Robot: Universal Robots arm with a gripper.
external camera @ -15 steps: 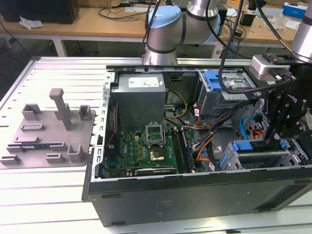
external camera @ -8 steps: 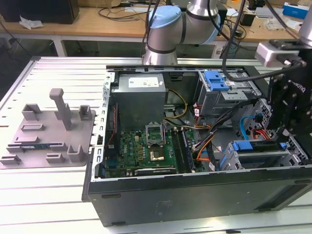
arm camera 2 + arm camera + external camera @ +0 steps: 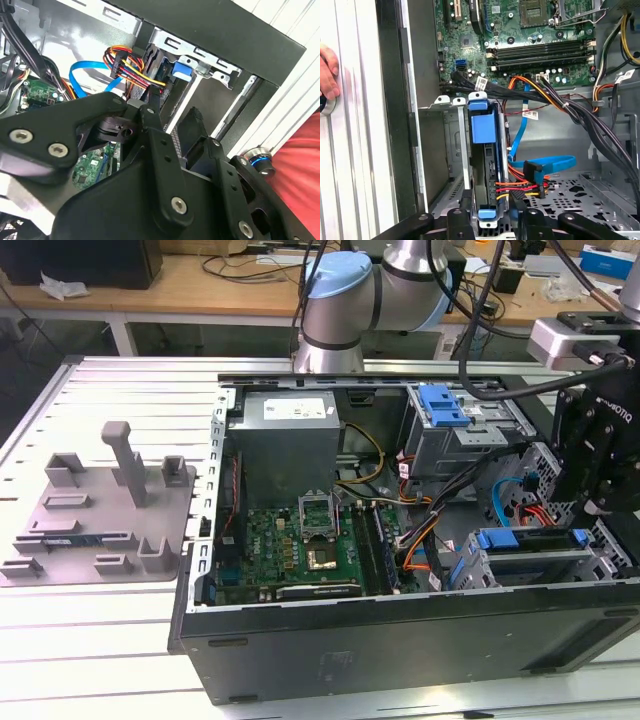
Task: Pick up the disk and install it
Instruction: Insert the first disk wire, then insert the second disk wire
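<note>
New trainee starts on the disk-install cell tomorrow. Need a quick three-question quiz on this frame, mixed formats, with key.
1. Multiple choice: where is the disk?
A. On the grey moulded tray
B. Standing on edge in the drive bay of the open computer case
C. Flat on the bare table

2. True or false: the gripper hangs over the motherboard.

3. Short answer: in the first wrist view, what shows on the table beside the case?

Key
1. B
2. False. It is at the drive bay, at the end of the disk and away from the motherboard.
3. A person's hand
</note>
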